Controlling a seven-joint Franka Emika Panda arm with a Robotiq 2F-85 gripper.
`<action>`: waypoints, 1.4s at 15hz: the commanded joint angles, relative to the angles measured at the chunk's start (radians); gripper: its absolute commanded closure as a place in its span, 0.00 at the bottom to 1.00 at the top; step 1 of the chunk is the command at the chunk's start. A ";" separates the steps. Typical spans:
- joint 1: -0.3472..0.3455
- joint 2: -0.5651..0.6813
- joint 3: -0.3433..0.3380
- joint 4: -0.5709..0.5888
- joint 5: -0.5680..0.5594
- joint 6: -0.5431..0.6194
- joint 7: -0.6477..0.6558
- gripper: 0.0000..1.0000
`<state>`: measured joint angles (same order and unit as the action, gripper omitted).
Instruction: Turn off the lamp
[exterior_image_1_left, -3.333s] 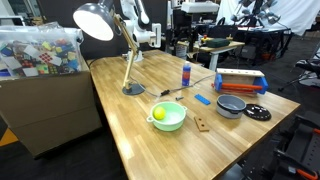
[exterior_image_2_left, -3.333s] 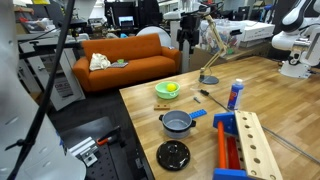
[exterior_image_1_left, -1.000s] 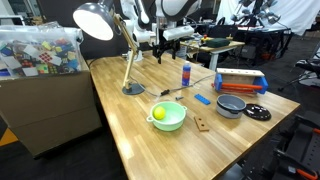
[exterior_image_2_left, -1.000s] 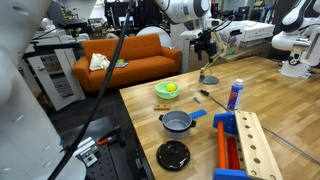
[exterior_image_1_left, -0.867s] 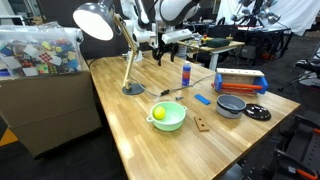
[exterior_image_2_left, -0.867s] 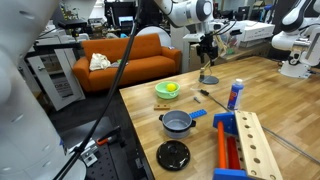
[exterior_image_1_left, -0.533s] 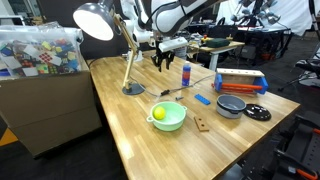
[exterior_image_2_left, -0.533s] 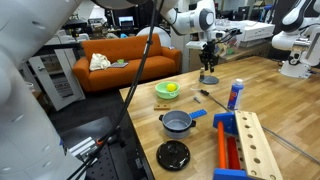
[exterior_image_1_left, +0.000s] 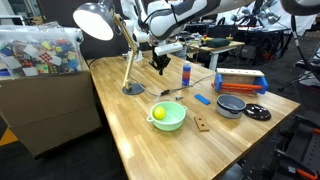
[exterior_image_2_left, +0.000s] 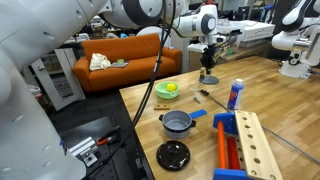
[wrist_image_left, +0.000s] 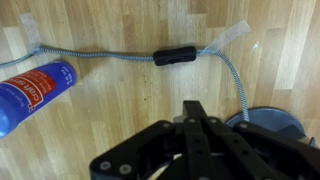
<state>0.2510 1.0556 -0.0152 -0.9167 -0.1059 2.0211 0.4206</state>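
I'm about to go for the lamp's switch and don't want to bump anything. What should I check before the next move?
1. Lamp off: not ok, the shade glows in an exterior view.
2. Inline switch on the cord visible and uncovered: ok.
3. Gripper over the switch: not ok, in the wrist view the switch lies ahead of the fingertips, not under them.
4. Jaws shut for a press: ok, they look closed.
5. Blue bottle clear of the switch: ok, it lies apart, off to the side.
6. Which side of the switch to press: cannot tell.
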 joint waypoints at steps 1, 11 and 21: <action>-0.004 0.087 0.003 0.141 0.026 -0.081 -0.037 1.00; -0.012 0.231 -0.002 0.321 0.031 -0.179 -0.040 1.00; -0.025 0.288 0.007 0.393 0.014 -0.208 -0.052 1.00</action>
<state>0.2343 1.3264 -0.0163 -0.5881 -0.0989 1.8447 0.4007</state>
